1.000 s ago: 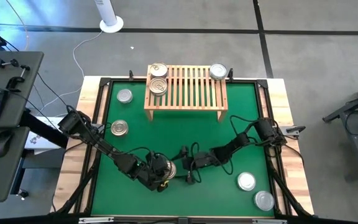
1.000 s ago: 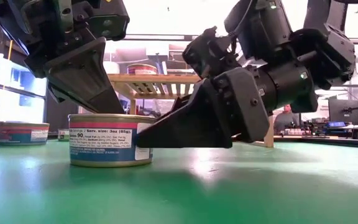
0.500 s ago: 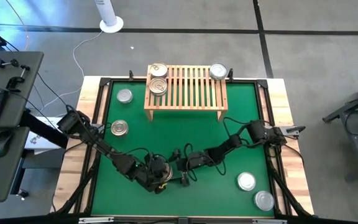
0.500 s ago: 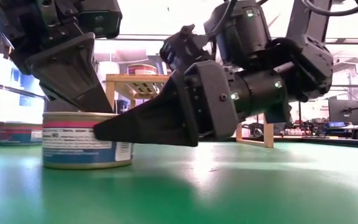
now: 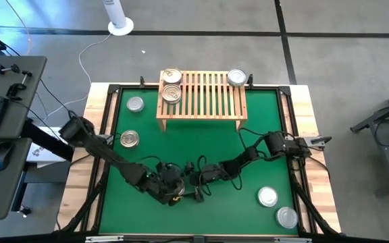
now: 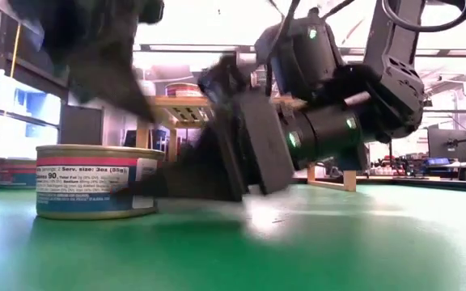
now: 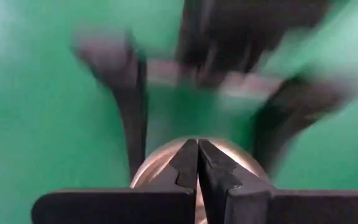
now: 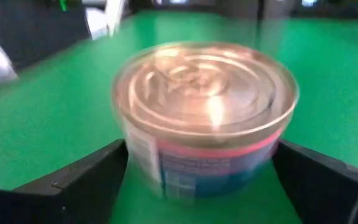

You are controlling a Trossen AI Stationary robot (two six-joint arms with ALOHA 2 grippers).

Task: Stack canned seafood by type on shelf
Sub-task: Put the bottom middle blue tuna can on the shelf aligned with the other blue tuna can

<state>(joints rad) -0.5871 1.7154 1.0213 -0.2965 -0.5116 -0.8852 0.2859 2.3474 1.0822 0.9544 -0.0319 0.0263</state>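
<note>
A gold-topped tin (image 8: 204, 118) with a pink and blue label stands on the green mat near the near edge (image 5: 177, 194). My right gripper (image 8: 201, 162) is open and low over the mat, one finger on each side of the tin. My left gripper (image 7: 197, 155) is shut above the tin's top (image 5: 168, 190). The light-wood shelf (image 5: 204, 101) stands at the far edge. It bears two gold-topped tins (image 5: 172, 93) at its left end and a silver one (image 5: 236, 77) at its right end. My left gripper points its shut fingertips down at the tin's top near the rim (image 7: 166, 163); blur keeps me from telling whether they touch. My right gripper comes in level from the table's right. Its fingers (image 8: 86, 183) flank the tin's side wall (image 6: 140, 182), and one tip seems to lie against it.
Loose tins lie on the mat: a silver one (image 5: 135, 104) and a gold one (image 5: 130, 139) at the left, two silver ones (image 5: 268, 196) near the right corner. Cables trail along both arms. There is open mat between the shelf and the grippers.
The tin has slid along the mat toward the table's left, staying upright. My right gripper has moved left with it, low and open around it. My left gripper has risen, still shut above the tin.
</note>
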